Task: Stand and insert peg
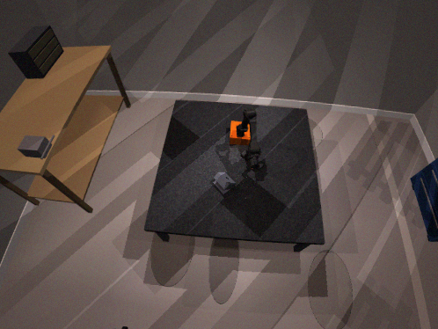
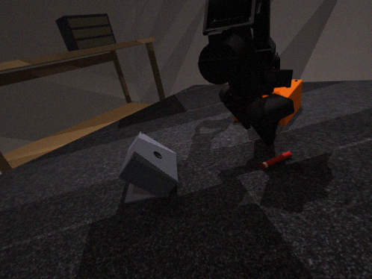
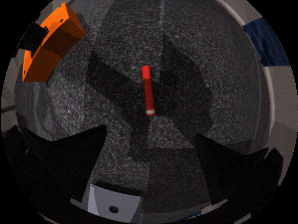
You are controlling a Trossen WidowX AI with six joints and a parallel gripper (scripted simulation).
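Observation:
A red peg point(image 2: 277, 160) point(image 3: 148, 91) lies on its side on the dark table point(image 1: 185, 207). Its white-banded end is nearest the fingers in the wrist view, and its plain end points away. In the top view the peg is not visible near the arm. My gripper point(image 2: 259, 136) point(image 3: 153, 135) is open and empty, pointing down above the table close to the peg. The peg is not between the fingers. The grey sloped panel point(image 1: 224, 181) point(image 2: 147, 171) point(image 3: 101, 201) stands apart from the peg, its one hole point(image 2: 157, 154) point(image 3: 114, 209) showing dark and empty.
The orange base block point(image 1: 239, 140) point(image 2: 295, 97) point(image 3: 63, 36) stands behind the gripper. A wooden workbench point(image 1: 48, 106) is off to the left of the table in the top view, and a blue object point(image 1: 428, 202) point(image 3: 270, 45) is off to the right. Broad shadows cross the tabletop.

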